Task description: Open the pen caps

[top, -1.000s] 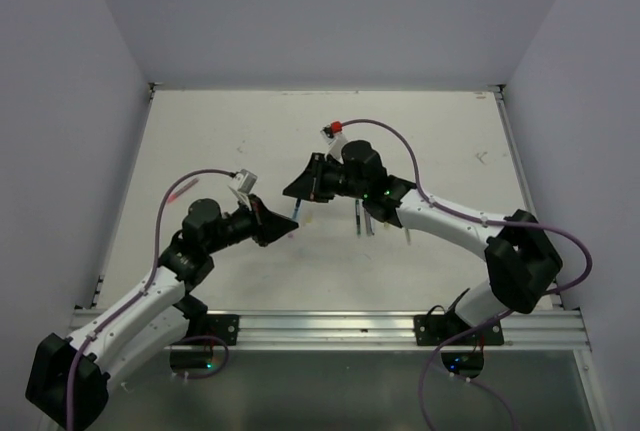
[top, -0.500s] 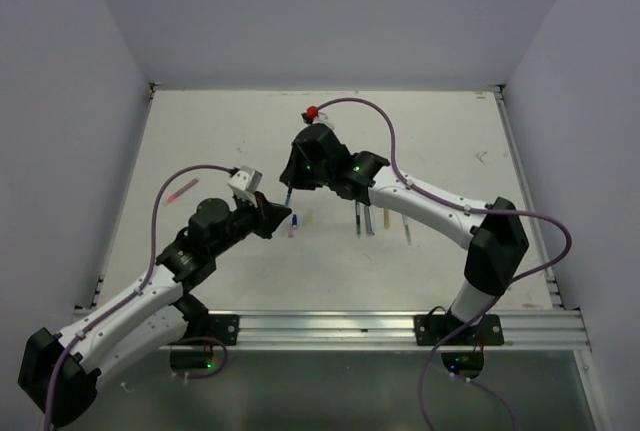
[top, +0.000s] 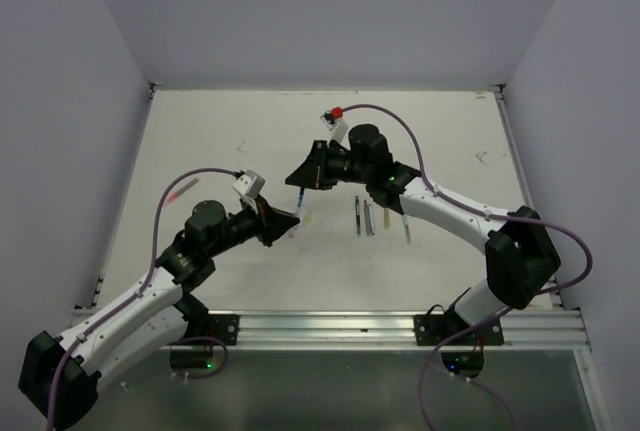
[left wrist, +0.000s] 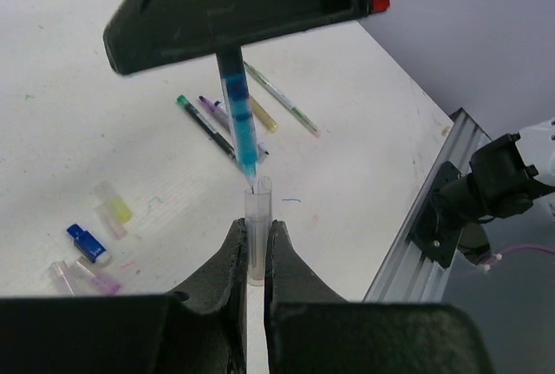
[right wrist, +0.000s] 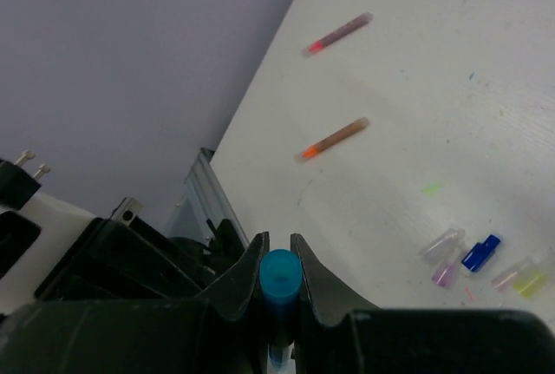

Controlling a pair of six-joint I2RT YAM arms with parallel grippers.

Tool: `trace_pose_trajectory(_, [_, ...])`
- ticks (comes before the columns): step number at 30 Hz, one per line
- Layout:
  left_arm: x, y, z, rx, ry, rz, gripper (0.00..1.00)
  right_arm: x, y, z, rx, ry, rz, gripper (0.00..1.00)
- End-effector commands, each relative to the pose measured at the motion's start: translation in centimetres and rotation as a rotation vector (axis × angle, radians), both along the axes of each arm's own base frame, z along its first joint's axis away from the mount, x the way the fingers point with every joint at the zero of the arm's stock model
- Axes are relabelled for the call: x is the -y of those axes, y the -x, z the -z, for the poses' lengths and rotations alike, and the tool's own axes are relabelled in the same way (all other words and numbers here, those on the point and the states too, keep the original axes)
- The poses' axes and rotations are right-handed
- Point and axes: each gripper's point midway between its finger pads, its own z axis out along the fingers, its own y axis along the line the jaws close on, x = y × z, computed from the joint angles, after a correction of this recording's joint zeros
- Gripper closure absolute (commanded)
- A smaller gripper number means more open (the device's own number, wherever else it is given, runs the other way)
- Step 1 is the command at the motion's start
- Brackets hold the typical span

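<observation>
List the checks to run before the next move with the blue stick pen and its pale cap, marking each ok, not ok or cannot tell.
1. Left gripper shut on the pale translucent plastic cap: ok.
2. Right gripper shut on the blue stick pen: ok.
3. Pen roughly in line with cap: ok.
4. Pen tip wholly out of the cap's mouth: cannot tell; it sits at the rim.
5. Loose small blue cap on the white table lies apart from the grip: ok.
</observation>
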Motion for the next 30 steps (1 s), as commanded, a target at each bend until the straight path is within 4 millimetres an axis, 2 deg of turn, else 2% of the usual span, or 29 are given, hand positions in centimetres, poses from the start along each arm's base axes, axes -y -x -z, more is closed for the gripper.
trace_pose_trajectory(1, [1.5, 1.8, -4.8, 0.133, 0.117, 0.139, 1.00, 1.7, -1.1, -2.2, 0.158, -0.113, -0.075, 1.00])
trace_pose_trajectory(6, [1.6, 1.5, -4.1, 0.110, 0.076, 0.143, 1.00, 3.2, -2.9, -3.2, 0.177, -0.194, -0.061, 1.00])
trace_pose_trajectory(10, [1.0, 0.6, -3.3, 0.086, 0.046, 0.077, 1.00, 3.2, -4.7, -3.1, 0.145, -0.224, -0.048, 1.00])
trace_pose_trajectory(11, [0.2, -0.8, -2.8, 0.066, 0.022, -0.013, 1.00, 3.3, -5.2, -1.1, 0.082, -0.167, -0.022, 1.00])
trace_pose_trajectory(12, [-0.6, -1.5, -1.7, 0.004, -0.026, -0.085, 1.00, 3.4, -6.0, -1.0, 0.075, -0.124, 0.010, 1.00])
trace_pose_trajectory(13, [-1.7, -2.5, -0.9, -0.038, -0.065, -0.171, 1.00, 4.0, -7.0, 0.4, 0.081, -0.036, 0.048, 1.00])
trace_pose_trajectory(14, [-4.3, -4.5, 1.1, -0.097, -0.151, -0.365, 1.00, 5.8, -7.5, 4.7, -0.038, 0.132, 0.147, 1.00])
trace_pose_trajectory(15, [-5.8, -4.6, 2.4, -0.182, -0.205, -0.458, 1.00, 6.4, -7.5, 5.9, -0.073, 0.191, 0.163, 1.00])
trace_pose_trajectory(17, [-7.8, -5.4, 4.3, -0.224, -0.279, -0.580, 1.00, 6.9, -7.2, 7.6, -0.111, 0.255, 0.156, 1.00])
trace_pose_trajectory(18, [-8.1, -5.4, 5.1, -0.240, -0.287, -0.596, 1.00, 7.2, -6.5, 9.8, -0.175, 0.304, 0.140, 1.00])
trace_pose_trajectory(20, [-7.8, -5.4, 6.0, -0.244, -0.276, -0.589, 1.00, 7.3, -5.8, 11.6, -0.221, 0.325, 0.110, 1.00])
trace_pose_trajectory(21, [-7.7, -5.6, 6.5, -0.234, -0.250, -0.592, 1.00, 7.3, -5.3, 13.3, -0.264, 0.345, 0.093, 1.00])
trace_pose_trajectory(22, [-7.7, -5.5, 7.1, -0.237, -0.238, -0.594, 1.00, 7.4, -5.1, 14.2, -0.273, 0.367, 0.078, 1.00])
trace_pose_trajectory(23, [-7.5, -5.6, 7.3, -0.229, -0.215, -0.593, 1.00, 7.5, -4.7, 14.9, -0.286, 0.384, 0.068, 1.00])
trace_pose_trajectory(24, [-7.0, -6.2, 6.5, -0.196, -0.150, -0.593, 1.00, 8.0, -4.4, 15.9, -0.296, 0.415, 0.078, 1.00])
trace_pose_trajectory(25, [-7.1, -5.9, 7.7, -0.206, -0.152, -0.590, 1.00, 8.3, -4.3, 16.4, -0.291, 0.438, 0.084, 1.00])
trace_pose_trajectory(27, [-6.6, -6.1, 8.1, -0.195, -0.134, -0.574, 1.00, 9.1, -3.6, 17.5, -0.303, 0.483, 0.096, 1.00])
trace_pose_trajectory(29, [-6.7, -6.0, 9.8, -0.220, -0.173, -0.573, 0.99, 9.9, -3.3, 18.0, -0.304, 0.517, 0.109, 1.00])
trace_pose_trajectory(30, [-6.5, -6.2, 9.9, -0.214, -0.173, -0.572, 0.98, 10.4, -3.1, 18.5, -0.310, 0.538, 0.118, 1.00])
